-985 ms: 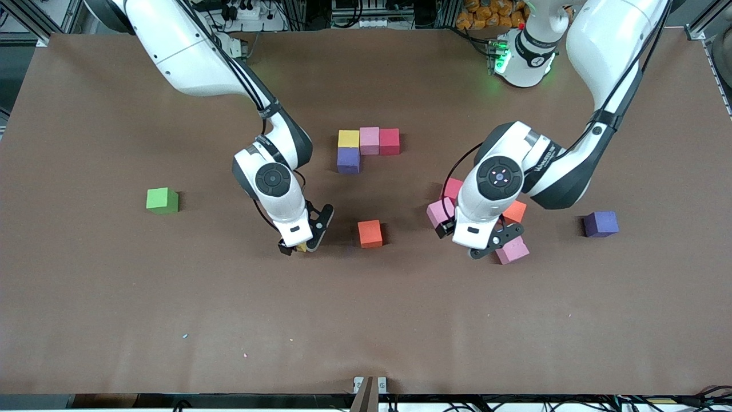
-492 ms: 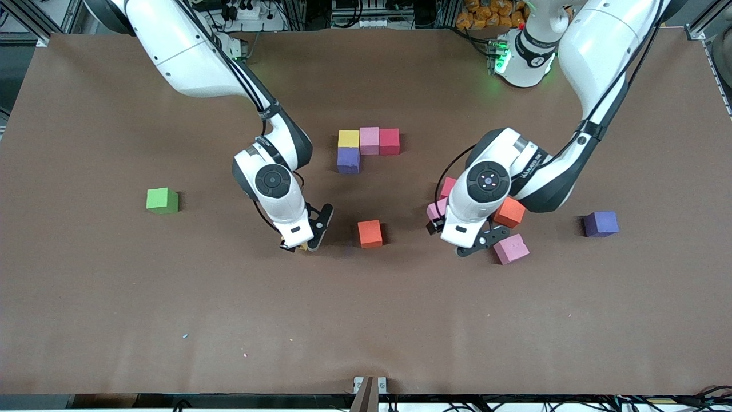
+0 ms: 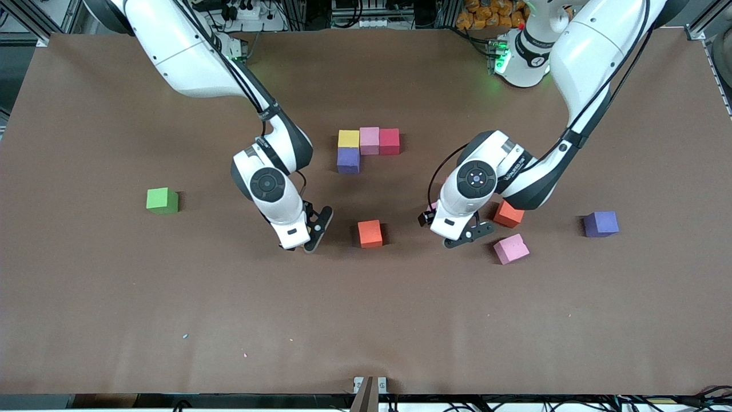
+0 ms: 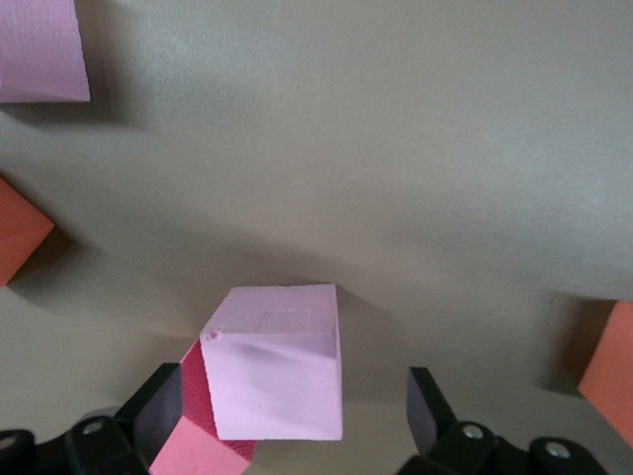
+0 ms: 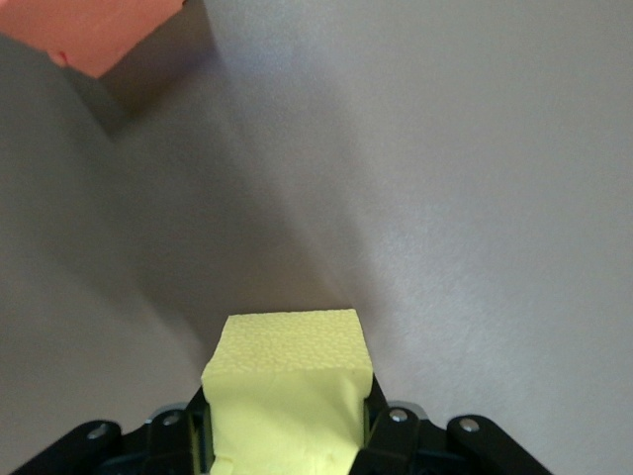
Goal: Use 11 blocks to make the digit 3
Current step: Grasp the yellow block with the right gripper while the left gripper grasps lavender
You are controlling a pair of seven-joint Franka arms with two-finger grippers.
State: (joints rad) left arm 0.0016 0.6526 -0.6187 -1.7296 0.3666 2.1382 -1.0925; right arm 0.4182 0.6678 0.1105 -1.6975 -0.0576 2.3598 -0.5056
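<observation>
Brown table point(image 3: 114, 297), right fingers point(image 5: 381, 421) clenched on yellow cube point(image 5: 287, 381), left fingers point(image 4: 427, 396) spread (straddling pink cube point(image 4: 280, 371)).

In the front view the right arm's white wrist covers the small matte yellow cube point(image 5: 287, 381). The left arm's wrist hides a light pink cube point(image 4: 279, 361) and the red cube point(image 4: 206, 408) beside it; only a pink sliver peeks out.

Bare table point(image 3: 366, 320) nearer the camera
</observation>
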